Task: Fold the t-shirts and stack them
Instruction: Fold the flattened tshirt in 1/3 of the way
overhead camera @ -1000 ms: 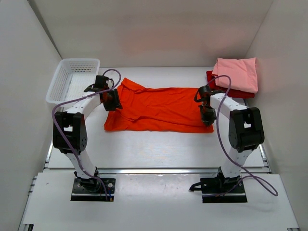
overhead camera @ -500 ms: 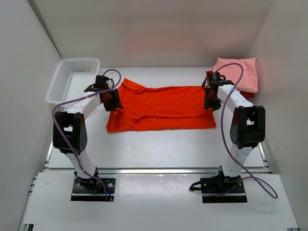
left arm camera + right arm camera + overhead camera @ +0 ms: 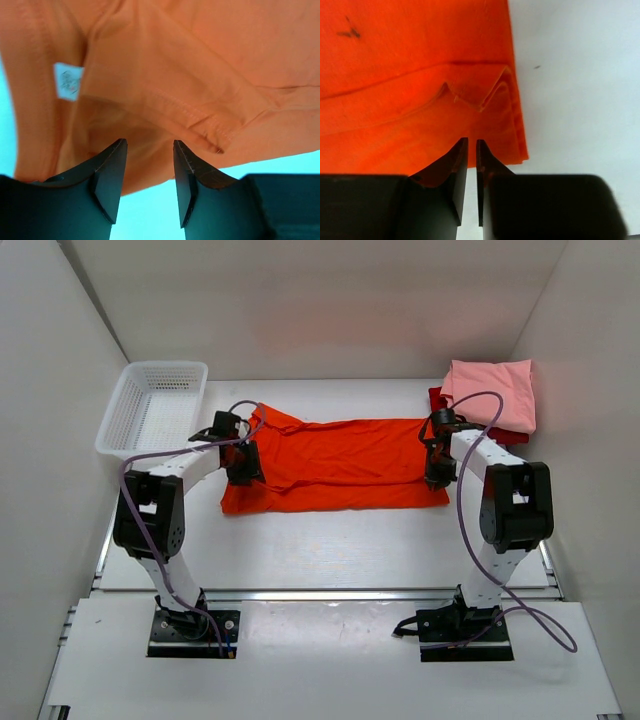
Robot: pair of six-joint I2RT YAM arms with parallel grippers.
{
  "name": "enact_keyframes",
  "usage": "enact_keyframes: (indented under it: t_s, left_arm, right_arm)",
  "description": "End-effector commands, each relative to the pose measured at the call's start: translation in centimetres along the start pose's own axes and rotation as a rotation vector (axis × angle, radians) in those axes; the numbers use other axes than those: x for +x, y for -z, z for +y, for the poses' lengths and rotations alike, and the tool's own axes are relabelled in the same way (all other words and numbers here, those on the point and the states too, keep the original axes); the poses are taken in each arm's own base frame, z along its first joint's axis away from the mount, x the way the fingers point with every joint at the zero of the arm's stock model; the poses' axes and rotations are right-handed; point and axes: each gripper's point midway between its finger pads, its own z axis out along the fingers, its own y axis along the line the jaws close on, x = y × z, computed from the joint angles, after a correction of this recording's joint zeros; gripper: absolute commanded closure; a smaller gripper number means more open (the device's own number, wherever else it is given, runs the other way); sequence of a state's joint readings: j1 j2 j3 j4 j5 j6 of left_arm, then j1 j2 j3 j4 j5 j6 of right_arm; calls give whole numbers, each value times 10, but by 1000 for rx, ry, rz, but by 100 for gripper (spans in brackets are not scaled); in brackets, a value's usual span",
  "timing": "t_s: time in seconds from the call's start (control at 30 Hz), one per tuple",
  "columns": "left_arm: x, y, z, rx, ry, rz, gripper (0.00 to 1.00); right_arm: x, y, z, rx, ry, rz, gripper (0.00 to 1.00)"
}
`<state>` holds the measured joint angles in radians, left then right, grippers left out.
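Where the orange t-shirt (image 3: pixel 335 465) lay mid-table, bare table (image 3: pixel 330 550) stretched open along its near edge. The basket (image 3: pixel 112 430) sat off its far-left corner, and the pink t-shirt (image 3: pixel 492 392) lay atop the dark red t-shirt (image 3: pixel 500 433) off its far-right corner. Its long axis ran left-right, collar end leftward. There the left gripper (image 3: pixel 150 145) gaped empty. The right gripper (image 3: pixel 472 142), nearly closed on nothing, hung at the right edge.

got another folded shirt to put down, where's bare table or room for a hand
Free: the near table strip between the orange shirt and the arm bases; the far strip between the basket and pink shirt. Crowded: the shirt's ends, where the left gripper and right gripper sit.
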<state>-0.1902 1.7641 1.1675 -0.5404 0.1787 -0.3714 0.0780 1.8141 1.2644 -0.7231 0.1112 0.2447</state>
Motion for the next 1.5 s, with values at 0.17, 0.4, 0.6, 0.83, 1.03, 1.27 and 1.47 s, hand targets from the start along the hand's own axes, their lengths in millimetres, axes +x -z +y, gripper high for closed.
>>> enact_keyframes:
  t_s: [0.17, 0.4, 0.6, 0.83, 1.03, 1.27, 1.47]
  left_arm:
    - [0, -22, -4, -31, 1, 17, 50]
    - [36, -12, 16, -62, -16, 91, 51]
    - [65, 12, 17, -28, -42, 120, 50]
    - [21, 54, -9, 82, -31, -38, 45]
    - [-2, 71, -26, 115, -18, -126, 43]
    - [6, 60, -27, 125, -1, -111, 42]
    - [11, 53, -29, 124, -4, -105, 42]
  right_arm:
    - [31, -7, 0, -21, -88, 156, 100]
    - [79, 3, -10, -15, -120, 273, 100]
    - [89, 16, -16, 3, -117, 295, 100]
    - [52, 43, 0, -90, -41, 65, 83]
    - [20, 53, 5, -189, -16, -85, 80]
    - [-7, 27, 8, -223, -6, -101, 72]
    - [-28, 16, 11, -212, -5, -120, 70]
